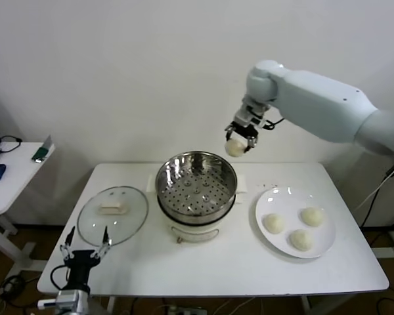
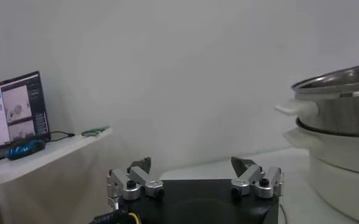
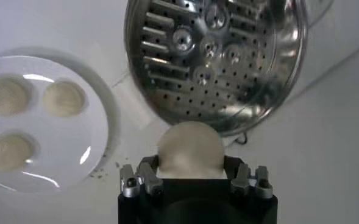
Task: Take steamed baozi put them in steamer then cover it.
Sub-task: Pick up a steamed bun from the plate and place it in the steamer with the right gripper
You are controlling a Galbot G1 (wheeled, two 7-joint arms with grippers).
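My steamer (image 1: 197,189) stands mid-table with only its perforated tray (image 3: 213,58) inside; no bun lies in it. The plate (image 1: 276,231) to its right holds three buns (image 1: 301,228). The fourth bun (image 1: 235,147) sits pinched between my right gripper (image 1: 239,142) fingers, held in the air above the steamer's far right rim. The lid (image 1: 113,214) lies flat on the table left of the steamer. My left gripper (image 1: 85,249) waits at the table's near left edge, fingers spread wide, holding nothing. My wrist hides the bun's underside.
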